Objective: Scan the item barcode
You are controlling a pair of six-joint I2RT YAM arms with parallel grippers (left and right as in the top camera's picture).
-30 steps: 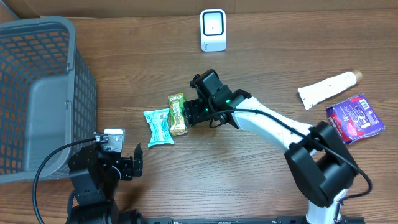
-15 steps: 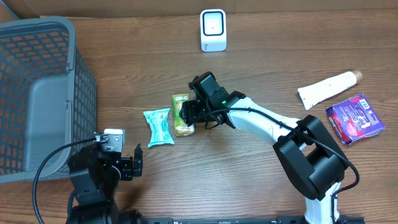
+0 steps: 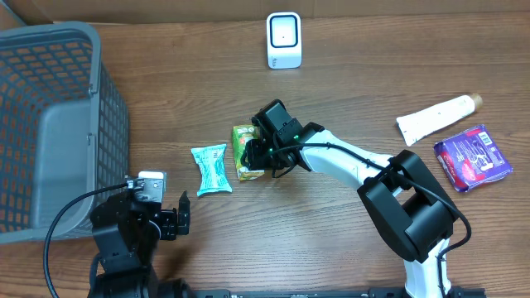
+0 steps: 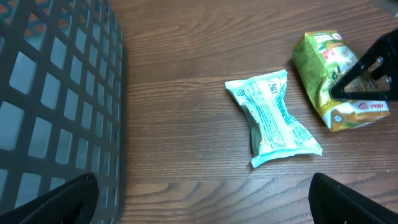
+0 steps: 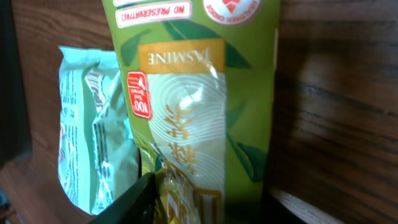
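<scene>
Two hands: left hand (image 3: 181, 217) near the basket (image 3: 50, 66); right hand (image 3: 262, 154) at mid-surface.
Left hand: fingers wide apart, holding nothing.
Right hand: fingers on either side of the green pack (image 3: 242, 151); cannot tell whether they clamp it.
Green pack: on the surface (image 3: 248, 248), just right of the teal pack (image 3: 211, 169), well apart from the scanner (image 3: 284, 40).
Far right: tube (image 3: 437, 118) and purple pack (image 3: 472, 157), near each other.

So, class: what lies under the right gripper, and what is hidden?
A green jasmine packet lies on the table beneath the right gripper. The gripper covers part of the packet from overhead; whether its fingers pinch it cannot be seen.
</scene>
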